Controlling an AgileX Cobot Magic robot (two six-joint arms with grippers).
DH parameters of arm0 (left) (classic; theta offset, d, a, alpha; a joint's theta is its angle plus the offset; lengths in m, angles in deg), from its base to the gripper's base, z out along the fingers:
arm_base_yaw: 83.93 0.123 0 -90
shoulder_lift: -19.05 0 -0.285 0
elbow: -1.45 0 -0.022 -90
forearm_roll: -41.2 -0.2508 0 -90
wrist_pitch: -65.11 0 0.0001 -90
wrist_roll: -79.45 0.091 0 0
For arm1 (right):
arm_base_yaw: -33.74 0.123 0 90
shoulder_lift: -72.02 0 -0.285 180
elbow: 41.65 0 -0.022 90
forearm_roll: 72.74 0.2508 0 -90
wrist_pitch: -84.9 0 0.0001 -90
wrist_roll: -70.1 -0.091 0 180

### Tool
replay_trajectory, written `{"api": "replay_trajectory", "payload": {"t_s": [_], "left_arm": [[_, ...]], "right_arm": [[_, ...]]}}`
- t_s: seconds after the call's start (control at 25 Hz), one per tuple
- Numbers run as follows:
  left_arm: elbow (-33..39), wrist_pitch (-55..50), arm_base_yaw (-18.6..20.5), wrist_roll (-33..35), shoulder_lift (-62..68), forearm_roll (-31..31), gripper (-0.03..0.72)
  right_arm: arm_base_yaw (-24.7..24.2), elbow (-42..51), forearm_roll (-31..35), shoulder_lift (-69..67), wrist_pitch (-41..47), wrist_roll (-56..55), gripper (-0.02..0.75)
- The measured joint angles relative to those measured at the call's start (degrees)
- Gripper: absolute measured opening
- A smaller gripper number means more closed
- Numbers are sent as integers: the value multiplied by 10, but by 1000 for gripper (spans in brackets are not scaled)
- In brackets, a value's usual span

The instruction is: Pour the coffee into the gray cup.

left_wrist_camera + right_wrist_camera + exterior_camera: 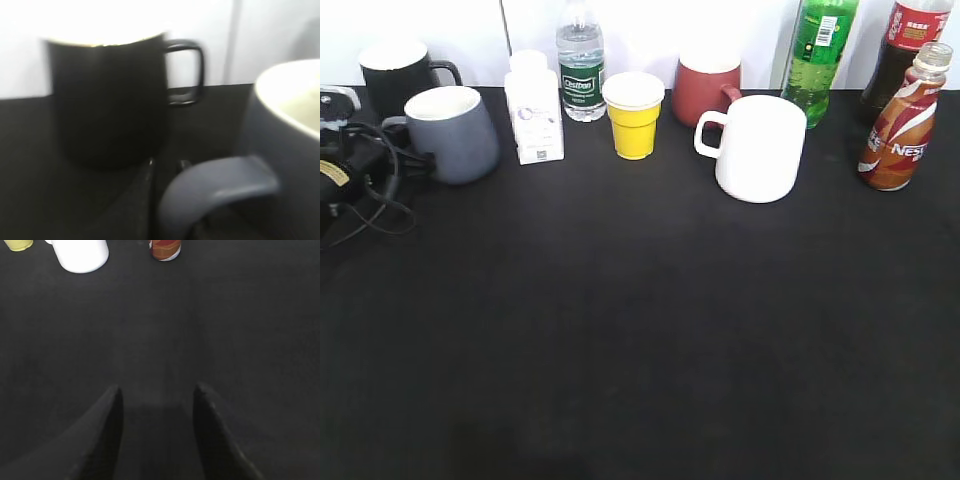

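Exterior view puts the brown Nestle coffee bottle (pixel 901 125) far right and the gray ceramic cup (pixel 453 132) far left. Right gripper (pixel 156 405) hangs spread; left gripper is closed on the gray cup's handle. The bottle is smooth plastic, probably slippery: grasp mid-body.

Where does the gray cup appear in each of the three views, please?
Exterior view: the gray cup stands at the far left, in front of the black mug.
Left wrist view: it fills the right edge, very close, its handle toward the camera.
Right wrist view: not in it.
Shared landmark: the black mug, behind the gray cup in both views that show it.
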Motion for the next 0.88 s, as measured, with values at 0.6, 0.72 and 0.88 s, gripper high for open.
{"api": "replay_trajectory", "payload": {"t_s": [0.6,0.72,0.88], "left_arm": [[280,64,-231,0,-228,13,78],[281,63,-259,0,-228,16,78],[281,61,-259,0,-228,20,78]], "right_arm": [[0,54,-61,-210,-416,0,373],[0,110,-61,-376,-687,0,587],[0,113,-62,-664,-990,0,654]]}}
